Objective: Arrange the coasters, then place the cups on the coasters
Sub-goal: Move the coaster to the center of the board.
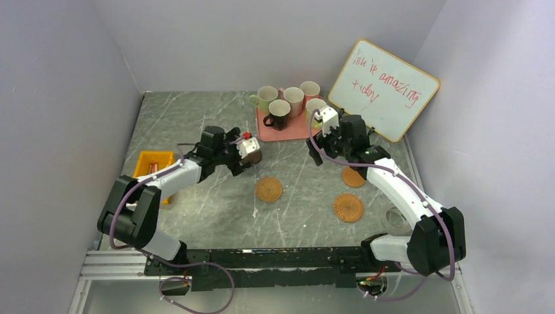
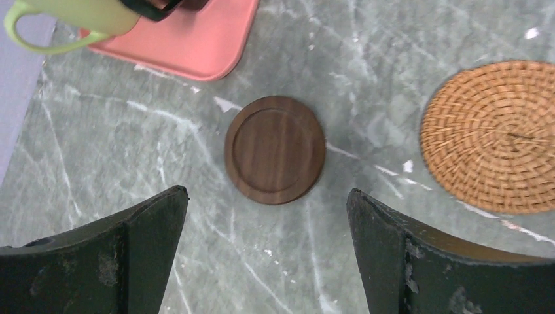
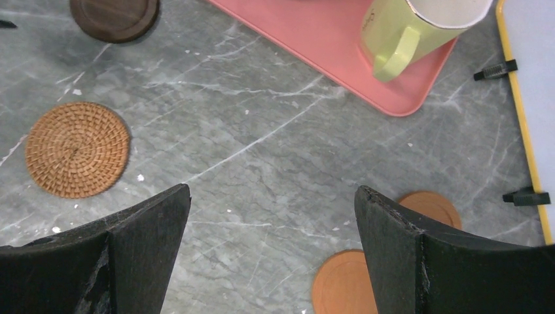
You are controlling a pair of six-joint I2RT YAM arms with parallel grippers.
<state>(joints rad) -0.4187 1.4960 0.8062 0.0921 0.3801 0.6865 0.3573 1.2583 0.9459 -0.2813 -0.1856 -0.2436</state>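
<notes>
Fingers of the left gripper [image 2: 267,191] stand spread wide with nothing between them, hanging over the dark brown coaster [image 2: 275,149], which lies flat on the marble table [image 2: 131,150] with a woven coaster [image 2: 491,134] near its side. The right gripper [image 3: 271,188] is likewise spread and empty above bare tabletop, and two smooth orange coasters [image 3: 343,284] are partly hidden behind one finger. Five cups [image 1: 293,99] stand together on the pink tray [image 1: 298,127] at the table's far edge. One of the orange coasters lies closer to the near edge.
</notes>
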